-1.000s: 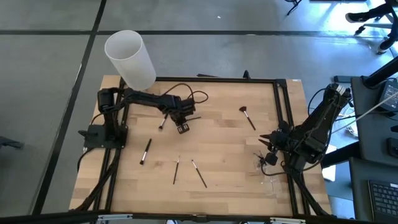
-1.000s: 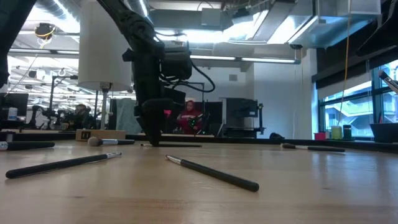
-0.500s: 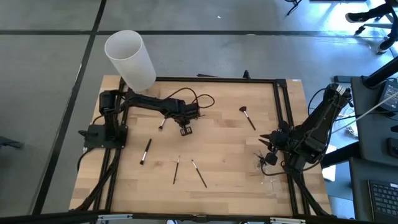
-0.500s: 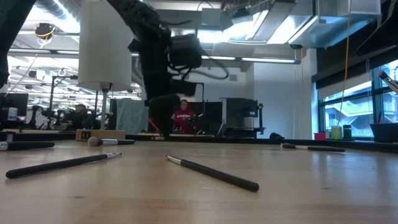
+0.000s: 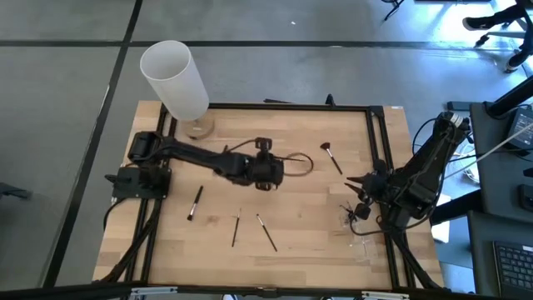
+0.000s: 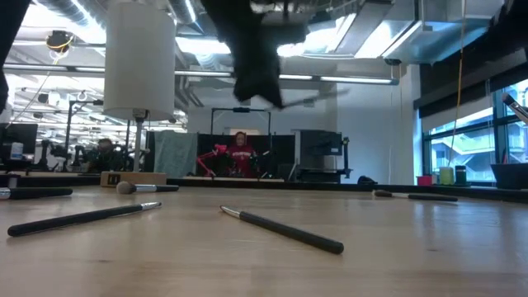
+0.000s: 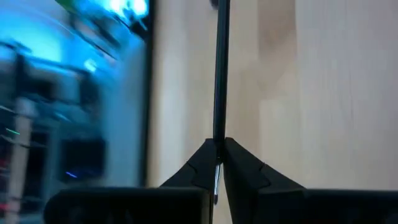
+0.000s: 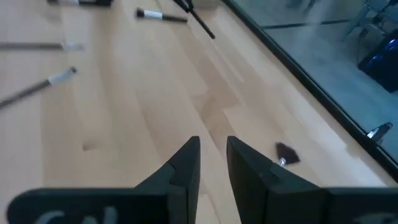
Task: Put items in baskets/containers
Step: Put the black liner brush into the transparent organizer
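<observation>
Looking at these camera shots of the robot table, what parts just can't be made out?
- The small clear see-through container, high view: only faint glints near the right arm; its shape and contents are unreadable.
- The left gripper grips a thin dark makeup brush; the left wrist view's edge cuts off the far end, and the low view shows only blur.
- The flared dark brush head, right wrist view: its handle hides behind the right gripper.

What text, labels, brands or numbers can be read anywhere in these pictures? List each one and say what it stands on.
None can be read.
The white marks on the right gripper's body in its own wrist view are cut off and blurred.
The brush held by the left gripper, the brushes lying on the table and the white cylinder show no print.
The room's screens in the low view are too small to read.
</observation>
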Controlling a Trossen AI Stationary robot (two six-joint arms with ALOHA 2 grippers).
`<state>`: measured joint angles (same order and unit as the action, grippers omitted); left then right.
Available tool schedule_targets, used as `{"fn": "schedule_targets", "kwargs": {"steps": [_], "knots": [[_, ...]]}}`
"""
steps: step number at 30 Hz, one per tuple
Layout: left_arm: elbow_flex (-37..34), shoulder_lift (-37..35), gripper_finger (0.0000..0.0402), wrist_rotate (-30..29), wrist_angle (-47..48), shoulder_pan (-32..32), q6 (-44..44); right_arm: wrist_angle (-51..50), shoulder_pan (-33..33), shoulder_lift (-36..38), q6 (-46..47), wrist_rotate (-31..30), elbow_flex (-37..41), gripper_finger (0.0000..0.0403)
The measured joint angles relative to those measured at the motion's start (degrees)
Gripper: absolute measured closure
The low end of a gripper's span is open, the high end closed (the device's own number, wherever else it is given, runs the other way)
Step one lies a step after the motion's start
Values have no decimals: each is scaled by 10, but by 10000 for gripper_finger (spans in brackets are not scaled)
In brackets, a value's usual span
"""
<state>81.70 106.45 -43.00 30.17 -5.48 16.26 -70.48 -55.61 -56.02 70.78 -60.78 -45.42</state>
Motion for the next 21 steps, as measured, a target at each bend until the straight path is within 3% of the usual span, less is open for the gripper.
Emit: {"fn": "schedule_targets", "kwargs": {"steps": [5, 11, 16, 21], "knots": [[6, 2, 385, -53, -107, -46, 82, 76, -4, 1, -30, -28, -39, 322], [33, 44, 385, -126, -223, -90, 186, 281, -51, 3, -236, -12, -42, 322], [134, 126, 385, -178, -227, -110, 255, 390, -97, 8, -367, -10, -42, 322], [275, 232, 385, -223, -228, -123, 412, 369, -138, 17, -341, -57, -42, 322]]}}
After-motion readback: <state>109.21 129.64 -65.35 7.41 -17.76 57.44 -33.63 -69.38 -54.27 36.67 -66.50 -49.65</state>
